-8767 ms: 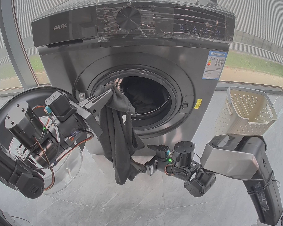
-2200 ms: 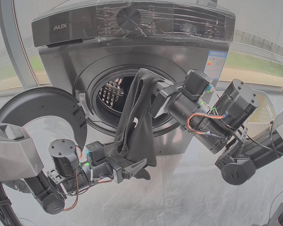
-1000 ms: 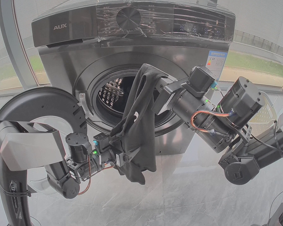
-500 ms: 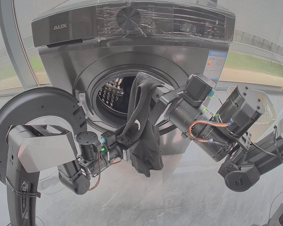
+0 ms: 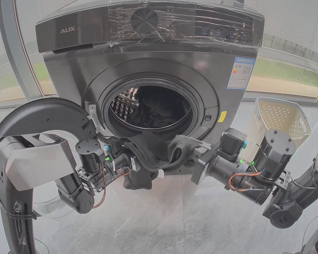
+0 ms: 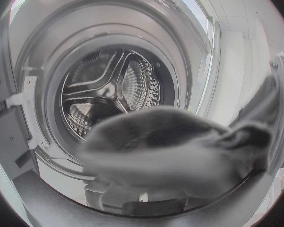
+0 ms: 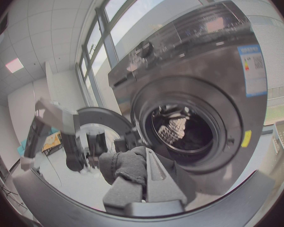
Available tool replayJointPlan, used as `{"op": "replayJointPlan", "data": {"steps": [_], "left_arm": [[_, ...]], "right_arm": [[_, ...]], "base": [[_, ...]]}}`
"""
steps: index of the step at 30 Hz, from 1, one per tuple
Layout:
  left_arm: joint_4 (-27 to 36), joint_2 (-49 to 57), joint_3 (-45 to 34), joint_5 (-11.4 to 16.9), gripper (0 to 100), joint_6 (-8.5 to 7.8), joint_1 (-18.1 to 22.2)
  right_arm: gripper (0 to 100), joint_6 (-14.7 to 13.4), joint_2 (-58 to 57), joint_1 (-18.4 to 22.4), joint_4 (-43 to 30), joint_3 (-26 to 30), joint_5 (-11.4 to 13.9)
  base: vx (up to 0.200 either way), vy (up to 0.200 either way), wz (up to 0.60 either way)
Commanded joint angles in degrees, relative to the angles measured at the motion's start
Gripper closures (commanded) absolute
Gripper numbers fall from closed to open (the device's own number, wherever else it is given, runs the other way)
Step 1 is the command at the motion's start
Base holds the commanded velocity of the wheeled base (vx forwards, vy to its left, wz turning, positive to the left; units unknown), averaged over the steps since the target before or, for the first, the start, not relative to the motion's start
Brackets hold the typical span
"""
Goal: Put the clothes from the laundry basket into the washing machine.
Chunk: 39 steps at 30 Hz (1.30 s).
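I read this as a test lab or demo room in an office-type building, not a home. The washing machine (image 5: 148, 64) stands alone against tall windows (image 5: 293, 29), its control panel wrapped in plastic film (image 5: 187, 22) (energy label (image 5: 241, 73) on the front too). Polished stone-look floor (image 5: 187, 216), grid ceiling tiles (image 7: 38, 19) with a flat panel light (image 7: 14, 65), bare white walls (image 7: 22, 107). One plastic laundry basket (image 5: 279, 122) sits beside the machine.

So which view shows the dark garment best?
Head view: the dark garment hangs whole between the left gripper and right gripper, below the drum opening. Left wrist view gives a blurred close mass; right wrist view, just a bunched end.
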State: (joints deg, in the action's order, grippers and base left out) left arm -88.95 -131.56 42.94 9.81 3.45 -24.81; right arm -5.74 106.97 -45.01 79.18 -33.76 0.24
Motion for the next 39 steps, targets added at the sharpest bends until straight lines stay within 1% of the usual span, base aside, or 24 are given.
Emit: {"op": "replayJointPlan", "data": {"steps": [1, 3, 5, 8, 9, 11, 13, 18, 21, 22, 23, 26, 27, 28, 30, 31, 33, 34, 35, 36, 37, 38, 39], "left_arm": [[-0.2, 6.6, -2.4, -0.1, 100, 1.03, 0.6], [-0.3, 7.9, -3.2, -0.1, 100, 1.38, 0.6], [-0.2, 10.3, -4.4, -0.1, 100, 2.79, 0.5], [-0.2, 13.7, -6.5, 0.1, 100, 4.72, 0.5], [-0.2, 14.9, -7.3, 0.3, 100, 5.25, 0.5], [-0.2, 16.3, -8.6, 0.5, 100, 5.78, 0.5], [-0.2, 18.4, -10.1, 0.7, 100, 6.75, 0.5], [-0.2, 20.6, -10.9, 0.7, 100, 7.01, 0.0], [-0.2, 21.6, -10.9, 0.7, 100, 7.10, -0.2], [-0.2, 22.6, -10.9, 0.8, 100, 7.10, -0.2], [-0.2, 23.1, -11.0, 0.8, 100, 7.10, -0.2], [-0.1, 26.3, -12.3, 1.0, 100, 7.27, -0.9], [-0.1, 28.7, -13.8, 1.5, 100, 7.80, -1.8], [0.0, 29.4, -14.4, 2.1, 100, 7.89, -2.2], [-0.1, 31.5, -17.3, 3.2, 100, 7.27, -3.2], [-0.1, 32.9, -19.2, 3.5, 100, 7.27, -3.8], [0.0, 35.8, -23.2, 3.9, 100, 7.45, -5.3], [0.1, 36.6, -24.6, 4.0, 100, 7.98, -6.4], [0.1, 36.6, -24.6, 4.0, 100, 7.98, -6.4], [0.1, 36.3, -25.3, 3.5, 100, 7.54, -7.3], [0.0, 35.8, -25.0, 3.0, 100, 6.83, -7.4], [0.0, 35.8, -24.9, 2.9, 100, 6.75, -7.4], [0.1, 35.8, -24.8, 2.7, 100, 5.87, -7.4]], "right_arm": [[100, 1.2, -0.8, 2.1, -1.2, 8.1, 0.1], [100, 2.0, -0.6, 3.2, -1.7, 10.0, 0.3], [100, 2.3, 0.2, 3.9, -1.7, 12.7, 0.6], [100, 2.2, 2.8, 3.5, -0.6, 16.1, 0.8], [100, 2.1, 3.8, 3.4, -0.1, 16.7, 0.9], [100, 1.7, 5.3, 3.4, 0.9, 16.9, 1.0], [100, 1.5, 7.9, 3.5, 3.4, 16.9, 1.2], [100, 1.6, 7.9, 3.0, 5.2, 16.0, 2.5], [100, 1.6, 7.5, 2.9, 5.2, 15.4, 2.5], [0, 1.4, 7.0, 2.7, 5.1, 15.2, 2.2], [0, 1.3, 6.8, 2.6, 5.1, 15.3, 2.1], [0, 1.1, 5.7, 2.5, 4.5, 18.0, 1.9], [0, 1.7, 4.5, 2.7, 4.4, 21.9, 1.9], [0, 1.7, 4.1, 2.7, 4.4, 23.0, 1.9], [0, 1.6, 3.6, 2.6, 4.5, 26.4, 1.9], [0, 1.5, 3.5, 2.6, 4.8, 27.5, 1.9], [0, 1.5, 3.5, 3.1, 4.9, 28.2, 1.9], [0, 1.4, 3.6, 3.4, 4.8, 28.0, 1.8], [0, 1.4, 3.6, 3.4, 4.8, 28.0, 1.8], [0, 1.3, 3.5, 4.0, 4.6, 27.3, 1.2], [0, 1.1, 3.5, 4.2, 4.5, 26.6, -0.2], [0, 1.1, 3.5, 4.2, 4.5, 26.5, -0.5], [0, 1.0, 3.5, 4.6, 4.2, 25.2, -2.9]], "base": [[0.000, 0.000, 0.00], [0.000, 0.000, 0.00], [0.000, 0.000, 0.00], [0.000, 0.000, 0.00], [0.000, 0.000, 0.00], [0.000, 0.000, 0.00], [0.000, 0.000, 0.00], [0.000, 0.000, 0.00], [0.000, 0.000, 0.00], [0.000, 0.000, 0.00], [0.000, 0.000, 0.00], [0.000, 0.000, 0.00], [0.000, 0.000, 0.00], [0.000, 0.000, 0.00], [0.000, 0.000, 0.00], [0.000, 0.000, 0.00], [0.000, 0.000, 0.00], [0.000, 0.000, 0.00], [0.000, 0.000, 0.00], [0.000, 0.000, 0.00], [0.000, 0.000, 0.00], [0.000, 0.000, 0.00], [0.000, 0.000, 0.00]]}}
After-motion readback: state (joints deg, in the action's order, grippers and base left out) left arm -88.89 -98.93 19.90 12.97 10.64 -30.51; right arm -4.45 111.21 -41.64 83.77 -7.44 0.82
